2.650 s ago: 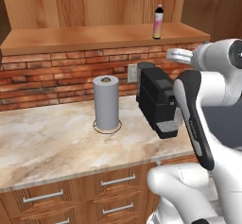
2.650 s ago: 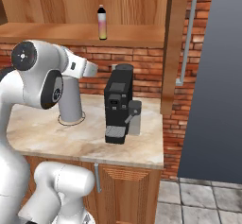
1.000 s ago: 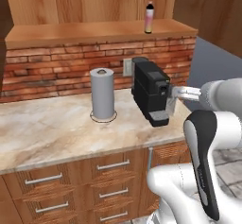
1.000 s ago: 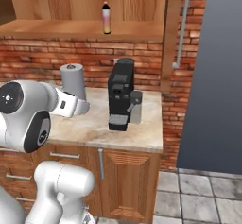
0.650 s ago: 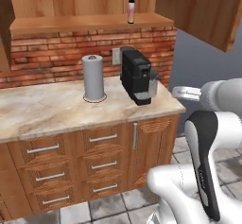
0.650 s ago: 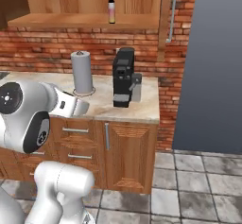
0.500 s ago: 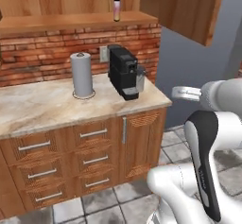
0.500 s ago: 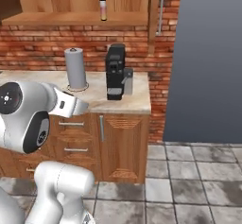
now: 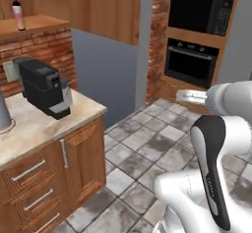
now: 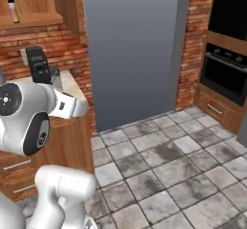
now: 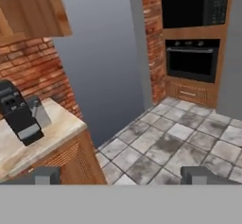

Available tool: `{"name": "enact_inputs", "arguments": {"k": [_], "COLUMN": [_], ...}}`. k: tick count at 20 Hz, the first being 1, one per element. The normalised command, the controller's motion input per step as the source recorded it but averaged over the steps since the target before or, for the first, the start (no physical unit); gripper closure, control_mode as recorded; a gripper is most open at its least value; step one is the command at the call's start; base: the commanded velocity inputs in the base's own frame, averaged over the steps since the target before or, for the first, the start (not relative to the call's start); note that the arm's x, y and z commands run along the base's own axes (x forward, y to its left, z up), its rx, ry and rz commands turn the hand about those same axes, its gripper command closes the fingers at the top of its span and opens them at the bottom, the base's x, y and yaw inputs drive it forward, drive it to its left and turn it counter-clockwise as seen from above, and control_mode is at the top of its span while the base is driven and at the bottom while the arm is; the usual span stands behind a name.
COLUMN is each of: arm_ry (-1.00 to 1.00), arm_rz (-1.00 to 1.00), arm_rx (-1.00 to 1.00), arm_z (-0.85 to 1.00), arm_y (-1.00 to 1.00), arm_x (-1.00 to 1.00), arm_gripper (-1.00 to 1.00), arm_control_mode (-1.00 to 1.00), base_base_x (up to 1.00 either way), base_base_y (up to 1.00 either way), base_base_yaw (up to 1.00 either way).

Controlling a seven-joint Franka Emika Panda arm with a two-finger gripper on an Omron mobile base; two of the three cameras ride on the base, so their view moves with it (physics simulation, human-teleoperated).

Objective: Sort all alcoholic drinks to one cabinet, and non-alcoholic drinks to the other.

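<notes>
Right now the base appears to be travelling: both base views look out over tiled floor (image 10: 159, 165) toward a built-in oven (image 9: 191, 62) and a black microwave (image 9: 199, 12), with the surface (image 9: 29, 124) sliding off at nine o'clock. The end effector (image 11: 120, 175) is spread wide and holds nothing; in the hand view its two tips sit far apart at six o'clock, pointing at open floor.

Judging from this, the step in hand is getting to the next drink or to the second cabinet, not a grasp. To do it well, the arm should be kept tucked and the fingers left apart while the base drives, and no reach should begin until a bottle or a cabinet handle sits squarely ahead. The corner of the surface beside the coffee machine (image 9: 43, 87) is the thing to steer clear of.

As for containers, the open wood cabinet shelf (image 9: 34, 24) at ten o'clock in the left base view carries one small pink bottle (image 9: 18, 14) with a black cap, standing upright toward its right end. The same pink bottle (image 10: 13, 9) shows at ten o'clock in the right base view, on that shelf above the brick wall (image 10: 48, 37). Nothing else can be made out on the visible stretch of shelf. A grey roll holder (image 9: 4, 114) stands on the surface at the picture's left edge.
</notes>
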Motion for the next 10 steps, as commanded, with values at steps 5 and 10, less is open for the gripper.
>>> {"name": "enact_inputs", "arguments": {"k": [5,10], "arm_ry": [0.0,0.0], "arm_rz": [0.0,0.0], "arm_rx": [0.0,0.0], "arm_z": [0.0,0.0], "arm_y": [0.0,0.0], "arm_x": [0.0,0.0], "arm_gripper": [-1.0,-1.0], "arm_control_mode": [1.0,1.0], "base_base_x": [0.0,0.0], "base_base_y": [-0.12,-0.29], "base_base_yaw": [-0.84,-0.78]}}
